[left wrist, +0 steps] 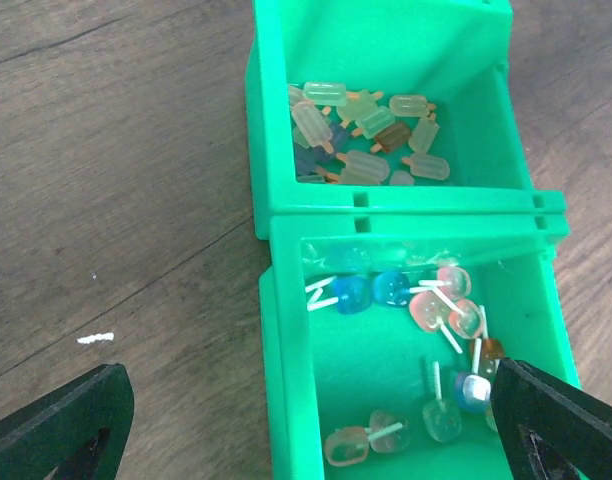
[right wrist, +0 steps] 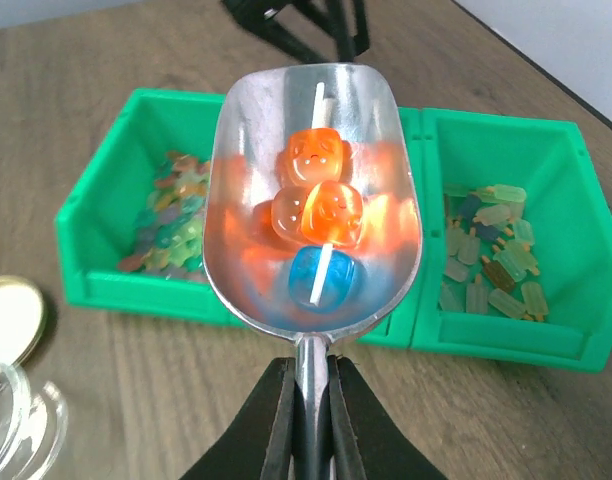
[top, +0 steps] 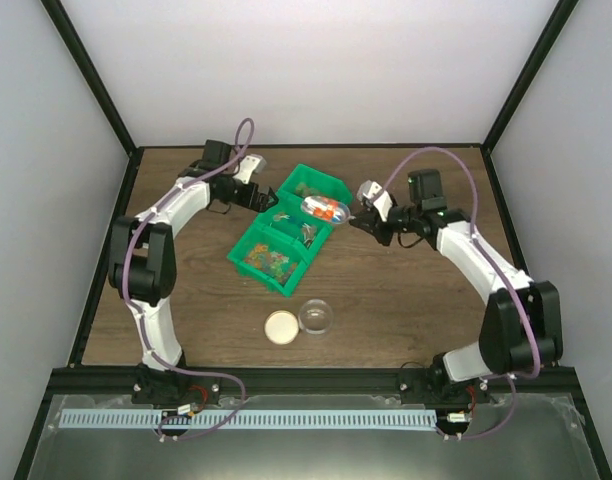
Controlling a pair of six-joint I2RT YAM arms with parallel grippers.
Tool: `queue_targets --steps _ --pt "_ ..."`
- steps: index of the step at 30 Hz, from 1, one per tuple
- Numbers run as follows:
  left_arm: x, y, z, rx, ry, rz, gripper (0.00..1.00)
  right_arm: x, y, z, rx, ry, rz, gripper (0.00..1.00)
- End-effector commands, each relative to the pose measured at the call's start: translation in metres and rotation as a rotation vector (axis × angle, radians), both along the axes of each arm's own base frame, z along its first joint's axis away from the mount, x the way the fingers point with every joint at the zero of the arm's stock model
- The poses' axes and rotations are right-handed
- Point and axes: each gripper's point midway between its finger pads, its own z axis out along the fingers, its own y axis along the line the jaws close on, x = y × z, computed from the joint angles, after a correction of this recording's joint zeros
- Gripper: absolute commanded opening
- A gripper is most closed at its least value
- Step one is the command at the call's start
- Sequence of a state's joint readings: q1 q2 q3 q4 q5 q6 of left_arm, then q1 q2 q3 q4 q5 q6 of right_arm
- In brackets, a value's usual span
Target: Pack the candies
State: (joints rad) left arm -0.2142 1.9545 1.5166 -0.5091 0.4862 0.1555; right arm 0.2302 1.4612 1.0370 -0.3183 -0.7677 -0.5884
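Note:
The candies lie in a green three-compartment bin. Lollipop-shaped ones fill the middle compartment and popsicle-shaped ones the one beyond it. My left gripper hovers open over the middle compartment's left wall, its fingers spread wide with nothing between them. My right gripper is shut on the handle of a metal scoop. The scoop is held level above the bin and carries three orange candies and a blue one. From above, the scoop sits over the bin's far end.
A tan round lid and a clear round jar stand on the wooden table in front of the bin. The bin's near compartment holds small mixed-colour sweets. Black frame posts border the table.

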Motion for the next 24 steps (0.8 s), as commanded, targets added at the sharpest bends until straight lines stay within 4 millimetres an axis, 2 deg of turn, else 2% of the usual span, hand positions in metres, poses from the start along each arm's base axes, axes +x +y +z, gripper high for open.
queue_targets --steps 1,7,12,19,24 --pt "-0.011 0.002 0.038 -0.036 -0.051 -0.053 1.0 -0.047 -0.008 0.028 -0.012 -0.084 0.176 0.01" --pt "-0.026 0.007 0.042 -0.032 -0.055 -0.062 1.0 -0.105 -0.018 0.017 -0.048 -0.067 0.28 0.01" --pt "-0.034 0.008 0.046 -0.04 -0.064 -0.057 1.0 -0.138 -0.03 0.002 -0.129 -0.072 0.318 0.01" --pt "-0.039 0.008 0.049 -0.055 -0.067 -0.045 1.0 -0.158 -0.044 -0.005 -0.24 -0.056 0.353 0.01" --pt "-0.038 0.009 0.05 -0.055 -0.07 -0.041 1.0 -0.173 -0.043 -0.015 -0.291 0.012 0.408 0.01"
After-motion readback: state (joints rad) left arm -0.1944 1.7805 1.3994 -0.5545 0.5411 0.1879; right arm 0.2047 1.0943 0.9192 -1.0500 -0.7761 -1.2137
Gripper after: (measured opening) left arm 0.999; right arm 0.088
